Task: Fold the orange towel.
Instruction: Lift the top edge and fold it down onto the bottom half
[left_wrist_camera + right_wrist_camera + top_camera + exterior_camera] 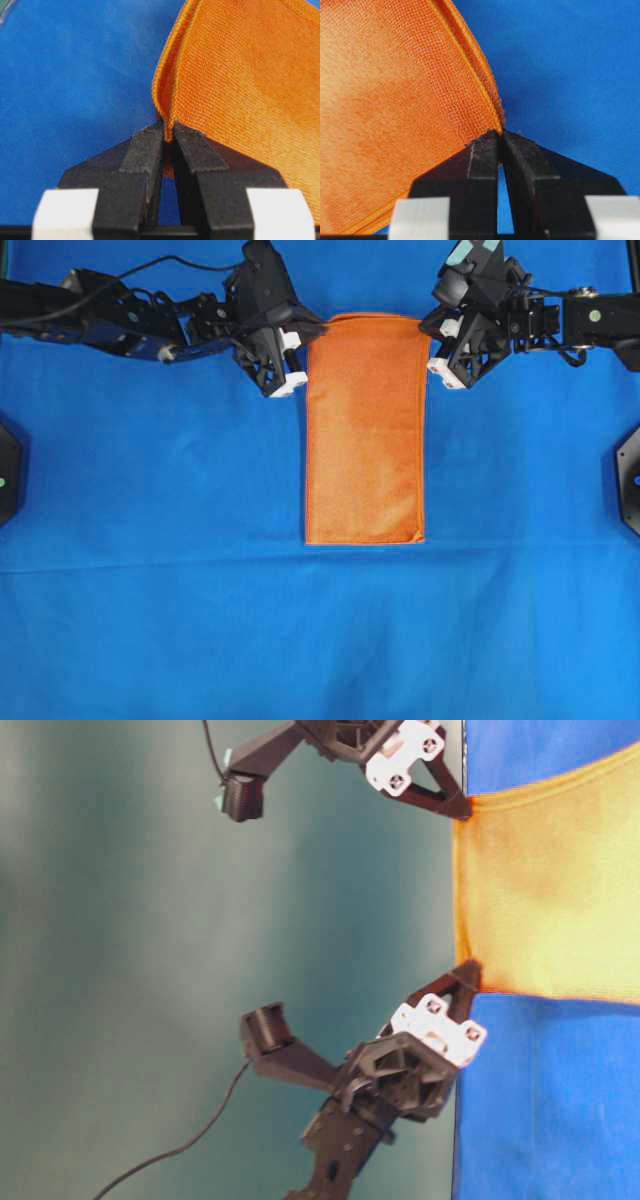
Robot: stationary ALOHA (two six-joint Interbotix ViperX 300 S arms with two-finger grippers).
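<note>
Both grippers pinched shut on far corners of bright orange fuzzy microfibre towel (365, 430): left gripper (168, 131) on one corner, right gripper (500, 137) on the other, doubled stitched edging caught between the black fingertips (150, 142). Already folded once, apparently, into a long strip on smooth blue table cover (150, 620). Long axis running straight away from both grippers toward the near edge. Rest of strip flat, between and ahead of the fingertips. Neither arm nearer; held edge equally shared. Next, likely: carry held end along that axis onto the free end.
</note>
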